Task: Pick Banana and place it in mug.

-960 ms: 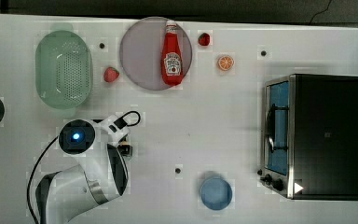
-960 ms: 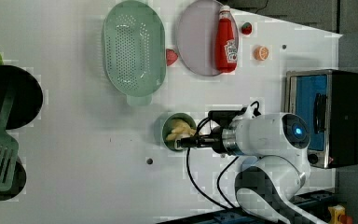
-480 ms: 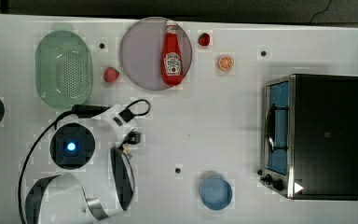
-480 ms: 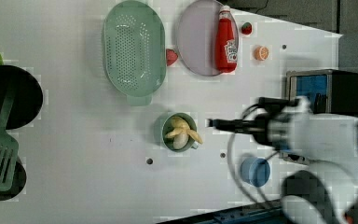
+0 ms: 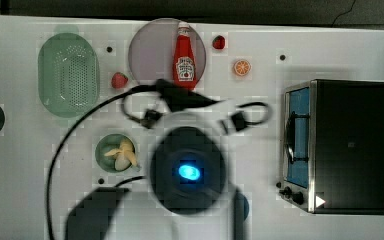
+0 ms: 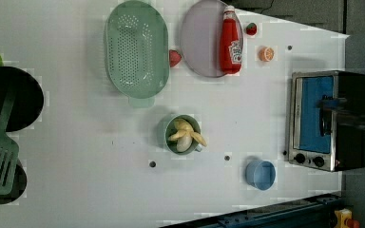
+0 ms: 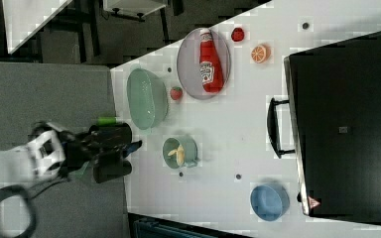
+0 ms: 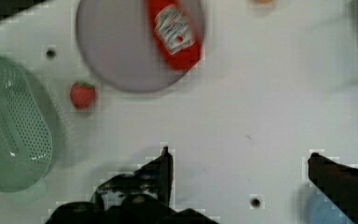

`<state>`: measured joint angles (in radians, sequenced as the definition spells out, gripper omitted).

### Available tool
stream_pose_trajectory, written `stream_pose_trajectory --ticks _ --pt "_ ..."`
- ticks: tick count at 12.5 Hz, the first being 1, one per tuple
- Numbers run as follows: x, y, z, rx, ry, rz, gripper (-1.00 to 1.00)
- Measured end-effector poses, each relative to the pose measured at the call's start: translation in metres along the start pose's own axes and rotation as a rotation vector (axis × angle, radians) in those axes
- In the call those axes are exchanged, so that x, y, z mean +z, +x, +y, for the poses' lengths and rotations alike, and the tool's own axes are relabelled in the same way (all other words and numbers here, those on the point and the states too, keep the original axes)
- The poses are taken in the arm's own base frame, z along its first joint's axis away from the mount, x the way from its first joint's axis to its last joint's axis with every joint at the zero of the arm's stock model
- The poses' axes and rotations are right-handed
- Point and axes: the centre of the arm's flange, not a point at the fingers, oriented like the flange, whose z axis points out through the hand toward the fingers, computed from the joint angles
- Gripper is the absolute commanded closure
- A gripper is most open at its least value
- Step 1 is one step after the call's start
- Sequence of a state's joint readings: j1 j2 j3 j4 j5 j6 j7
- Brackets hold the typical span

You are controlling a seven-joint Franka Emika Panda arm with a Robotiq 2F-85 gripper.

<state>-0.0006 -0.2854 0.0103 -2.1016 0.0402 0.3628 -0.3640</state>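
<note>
The pale yellow banana (image 5: 121,154) lies inside the small green mug (image 5: 101,150), which stands upright on the white table. The left view shows the banana (image 6: 186,135) curled in the mug (image 6: 168,135), and so does the right view, banana (image 7: 177,152) in mug (image 7: 167,147). My arm (image 5: 187,170) hangs high over the table, to the top view's right of the mug and apart from it. In the wrist view my gripper (image 8: 240,163) is open, its dark fingertips (image 8: 165,165) wide apart over bare table with nothing between them.
A toaster oven (image 5: 340,145) stands at the top view's right. A green perforated basket (image 5: 67,75), a plate (image 5: 152,50) with a ketchup bottle (image 5: 184,57), two strawberries (image 5: 119,80), an orange slice (image 5: 241,67) and a blue dish (image 6: 260,174) are around. A black pan (image 6: 9,97) and spatula sit at the left view's left.
My arm has pulled away from the mug, rising and swinging toward the top view's right. The banana stays in the mug.
</note>
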Motion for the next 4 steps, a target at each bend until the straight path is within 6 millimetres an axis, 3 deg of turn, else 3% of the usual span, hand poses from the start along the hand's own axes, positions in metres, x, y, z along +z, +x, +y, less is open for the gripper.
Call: stream_pose_trajectory --ticks 2,4 --pt "-0.048 0.018 0.041 0.094 0.01 -0.03 -1.0" --pt "-0.085 0.034 0.076 0.139 -0.028 0.047 -1.0"
